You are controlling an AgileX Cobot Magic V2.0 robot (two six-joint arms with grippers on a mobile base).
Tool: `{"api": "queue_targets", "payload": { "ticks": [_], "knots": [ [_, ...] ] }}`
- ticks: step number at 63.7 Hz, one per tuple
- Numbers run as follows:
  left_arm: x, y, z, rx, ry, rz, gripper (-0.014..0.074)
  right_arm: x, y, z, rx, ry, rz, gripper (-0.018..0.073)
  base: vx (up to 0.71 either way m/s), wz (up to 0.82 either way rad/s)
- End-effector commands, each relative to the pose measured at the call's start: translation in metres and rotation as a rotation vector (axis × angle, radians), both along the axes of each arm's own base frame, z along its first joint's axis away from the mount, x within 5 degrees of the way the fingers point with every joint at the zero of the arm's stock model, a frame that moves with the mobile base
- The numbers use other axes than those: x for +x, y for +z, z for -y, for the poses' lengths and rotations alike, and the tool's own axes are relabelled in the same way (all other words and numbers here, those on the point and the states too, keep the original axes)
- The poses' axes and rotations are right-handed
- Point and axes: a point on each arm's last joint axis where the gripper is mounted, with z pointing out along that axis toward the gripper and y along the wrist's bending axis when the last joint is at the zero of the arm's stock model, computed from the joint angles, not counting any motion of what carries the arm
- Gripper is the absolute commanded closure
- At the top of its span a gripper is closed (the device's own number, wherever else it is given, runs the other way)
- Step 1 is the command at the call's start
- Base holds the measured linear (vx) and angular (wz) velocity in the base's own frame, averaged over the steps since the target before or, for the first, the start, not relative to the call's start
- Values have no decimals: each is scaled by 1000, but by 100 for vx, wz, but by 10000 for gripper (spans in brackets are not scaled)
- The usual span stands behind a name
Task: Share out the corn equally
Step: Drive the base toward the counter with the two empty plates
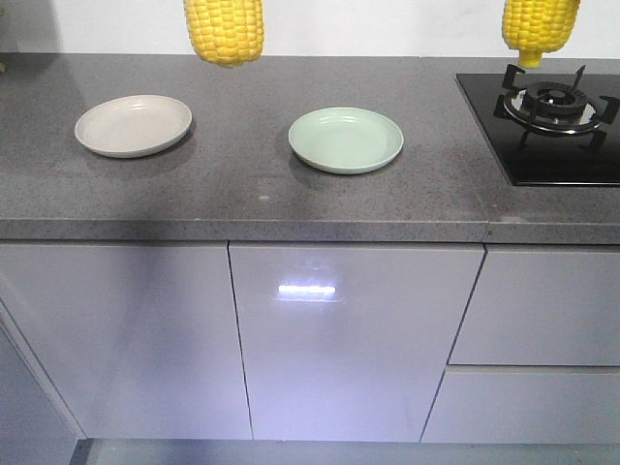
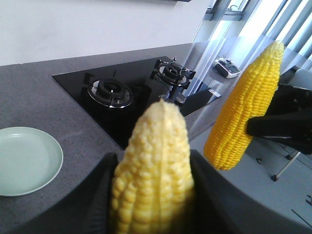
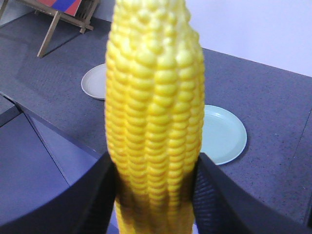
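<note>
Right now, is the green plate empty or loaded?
Empty. The green plate is bare in the front view; the left gripper holds one cob, the right gripper another cob.

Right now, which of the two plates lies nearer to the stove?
The pale green plate; the beige plate lies farther left, away from the stove.

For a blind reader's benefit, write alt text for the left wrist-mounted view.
A tapered yellow corn cob stands in the black jaws of the left gripper; a second yellow cob hangs at right, held by the right gripper. Behind lie a pale green round plate on a grey speckled countertop and a black glass gas hob.
</note>
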Motion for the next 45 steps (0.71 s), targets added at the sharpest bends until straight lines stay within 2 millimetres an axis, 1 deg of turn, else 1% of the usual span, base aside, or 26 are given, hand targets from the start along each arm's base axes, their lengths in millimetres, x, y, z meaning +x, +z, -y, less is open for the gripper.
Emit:
{"api": "queue_targets", "payload": {
  "ticks": [1,45],
  "knots": [
    [-22,21,-4,-62,-14,73,603,-13,21,-1,39,-14,108,566,13,-4],
    [-22,21,-4,-62,-14,73,603,-13,21,-1,39,-14,108,566,11,-6]
  ]
}}
